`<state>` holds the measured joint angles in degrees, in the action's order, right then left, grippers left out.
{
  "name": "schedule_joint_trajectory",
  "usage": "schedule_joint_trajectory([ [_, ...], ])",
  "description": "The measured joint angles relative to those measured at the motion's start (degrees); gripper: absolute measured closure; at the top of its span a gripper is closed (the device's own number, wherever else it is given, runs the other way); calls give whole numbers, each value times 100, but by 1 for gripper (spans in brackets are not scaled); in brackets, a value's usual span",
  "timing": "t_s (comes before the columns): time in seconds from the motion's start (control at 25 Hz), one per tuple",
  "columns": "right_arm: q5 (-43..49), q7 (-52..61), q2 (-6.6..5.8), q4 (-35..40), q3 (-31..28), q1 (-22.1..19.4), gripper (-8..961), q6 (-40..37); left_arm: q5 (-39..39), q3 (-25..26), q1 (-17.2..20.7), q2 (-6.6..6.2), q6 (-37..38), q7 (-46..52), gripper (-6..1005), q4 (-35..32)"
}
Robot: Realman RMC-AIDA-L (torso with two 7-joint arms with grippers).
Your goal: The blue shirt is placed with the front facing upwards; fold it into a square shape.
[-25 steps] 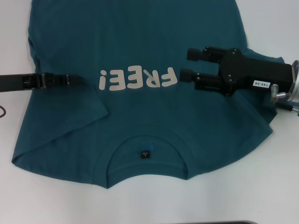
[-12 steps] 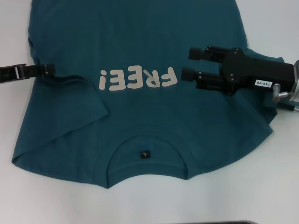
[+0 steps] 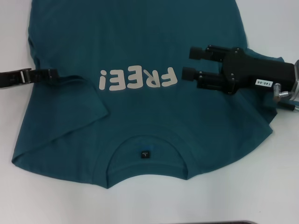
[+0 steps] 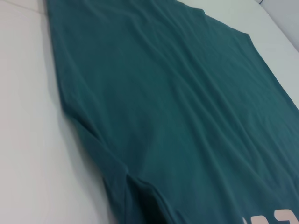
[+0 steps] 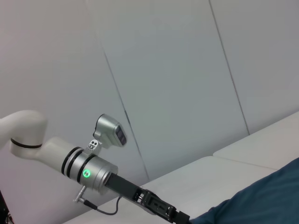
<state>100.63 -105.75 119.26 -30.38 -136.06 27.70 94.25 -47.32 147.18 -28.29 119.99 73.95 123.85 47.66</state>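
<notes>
You have the blue shirt (image 3: 140, 112) spread front-up on the white table (image 3: 261, 186), your right gripper (image 3: 189, 63) hovering fingers apart beside the "FREE!" lettering (image 3: 138, 78), your left gripper (image 3: 52, 73) at the shirt's left edge, its grip indiscernible.

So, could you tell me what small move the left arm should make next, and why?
Probably ease the left gripper a little further inward and down to take the folded sleeve edge of the dark teal-blue cotton T-shirt. It sits right at that left edge beside the cream lettering, while the right gripper hovers open above the chest.
</notes>
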Motion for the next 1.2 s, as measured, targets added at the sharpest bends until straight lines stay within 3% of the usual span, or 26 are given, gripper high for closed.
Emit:
schedule_joint_trajectory([
  [0.2, 0, 0, 0, -4, 0, 4, 207, 3, -38, -118, -62, 53, -28, -3, 263, -57],
  [0.76, 1, -35, -17, 13, 0, -36, 207, 6, -72, -121, -465, 358, -81, -158, 260, -13],
  [0.96, 1, -28, -35, 9, 0, -45, 207, 5, -540, -85, -355, 325, 427, -370, 258, 58],
  [1.2, 1, 50, -159, -16, -80, -116, 207, 4, -1864, -66, 114, 256, 1416, -1141, 257, 85],
])
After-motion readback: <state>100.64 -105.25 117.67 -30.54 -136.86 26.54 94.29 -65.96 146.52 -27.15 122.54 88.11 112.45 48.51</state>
